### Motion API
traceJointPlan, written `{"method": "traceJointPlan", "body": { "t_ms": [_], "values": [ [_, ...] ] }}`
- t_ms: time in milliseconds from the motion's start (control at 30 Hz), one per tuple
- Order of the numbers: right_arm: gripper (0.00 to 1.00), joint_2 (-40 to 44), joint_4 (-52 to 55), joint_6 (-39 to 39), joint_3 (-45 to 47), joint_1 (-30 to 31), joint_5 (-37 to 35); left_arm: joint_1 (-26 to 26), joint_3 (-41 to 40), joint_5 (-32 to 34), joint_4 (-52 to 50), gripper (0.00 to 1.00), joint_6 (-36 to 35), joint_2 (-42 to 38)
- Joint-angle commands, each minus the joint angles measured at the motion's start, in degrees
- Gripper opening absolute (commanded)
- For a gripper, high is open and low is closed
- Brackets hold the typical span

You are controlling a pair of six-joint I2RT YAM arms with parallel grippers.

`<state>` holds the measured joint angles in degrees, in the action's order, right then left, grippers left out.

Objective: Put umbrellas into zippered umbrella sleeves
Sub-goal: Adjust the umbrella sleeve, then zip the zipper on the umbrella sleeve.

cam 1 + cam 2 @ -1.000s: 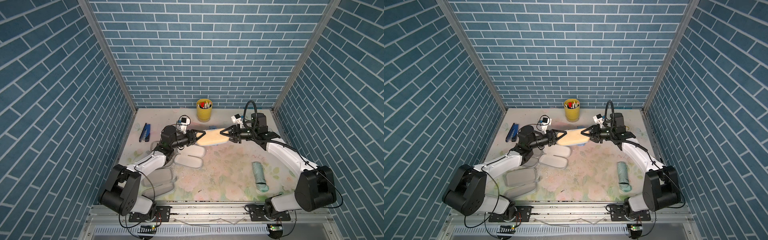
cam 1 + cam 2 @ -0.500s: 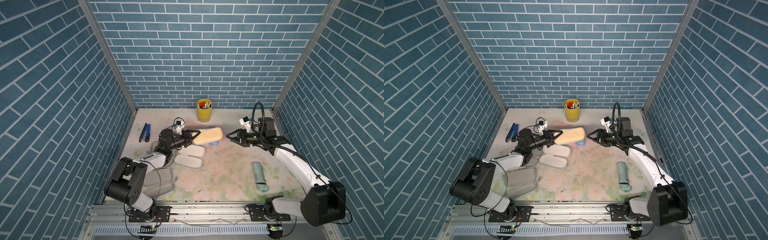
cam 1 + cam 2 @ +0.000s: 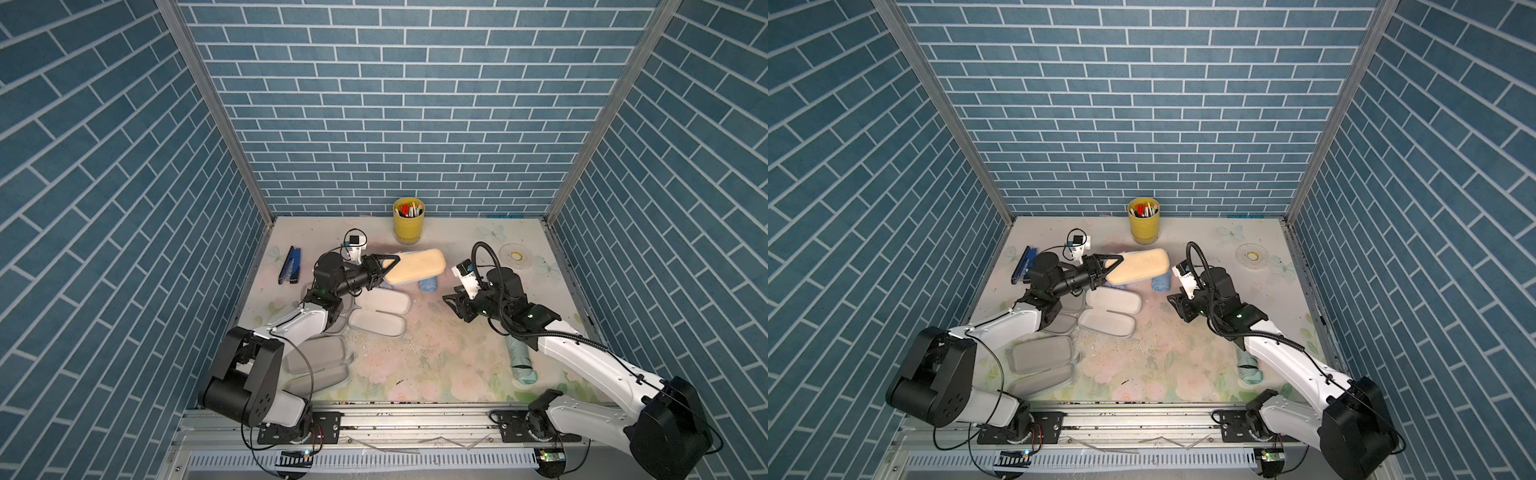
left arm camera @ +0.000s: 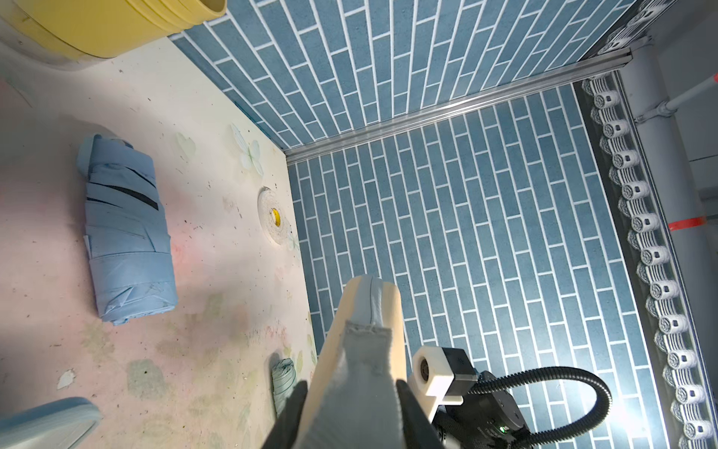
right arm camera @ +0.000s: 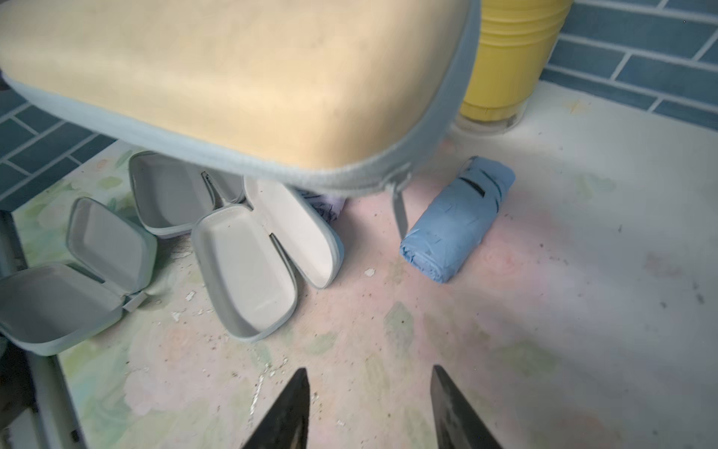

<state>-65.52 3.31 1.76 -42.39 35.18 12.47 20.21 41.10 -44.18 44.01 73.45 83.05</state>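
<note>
My left gripper [image 3: 384, 268] is shut on one end of the closed tan zippered sleeve [image 3: 417, 266], holding it level above the table; in the left wrist view the sleeve [image 4: 357, 350] sits between the jaws. My right gripper [image 3: 451, 301] stands open and empty, apart from the sleeve's free end, over bare mat [image 5: 369, 383]. A light blue umbrella [image 5: 458, 217] lies under that free end. A mint green umbrella [image 3: 521, 361] lies near the right arm. A lilac umbrella [image 5: 330, 204] is mostly hidden behind the sleeve. Open grey-white sleeves [image 3: 382, 301] lie below the left gripper.
A yellow pen cup [image 3: 408, 224] stands at the back wall. A dark blue stapler [image 3: 291, 266] lies at the back left. A tape roll [image 3: 516, 252] is at the back right. Another open sleeve [image 3: 316, 357] lies by the left arm's base.
My right gripper has let go of the tan sleeve's end and drawn back toward the front. The left gripper keeps the sleeve, pulled slightly left.
</note>
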Motion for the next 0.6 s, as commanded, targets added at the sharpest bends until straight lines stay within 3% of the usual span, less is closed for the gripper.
{"method": "traceJointPlan", "body": {
  "t_ms": [0, 200, 567],
  "values": [
    [0.49, -1.23, -7.23, -7.19, -1.04, 0.43, -3.77, 0.70, 2.07, -0.73, 1.01, 0.12, -1.46, -1.40],
    [0.46, -2.65, -9.37, -8.18, -1.65, 0.35, -3.75, 0.94, 2.31, -1.05, 0.48, 0.12, -1.87, -1.42],
    [0.24, -5.23, -11.82, -9.14, -3.77, 0.33, -0.40, 1.41, 2.47, -1.32, -0.74, 0.11, -2.52, -1.49]
  ]
}}
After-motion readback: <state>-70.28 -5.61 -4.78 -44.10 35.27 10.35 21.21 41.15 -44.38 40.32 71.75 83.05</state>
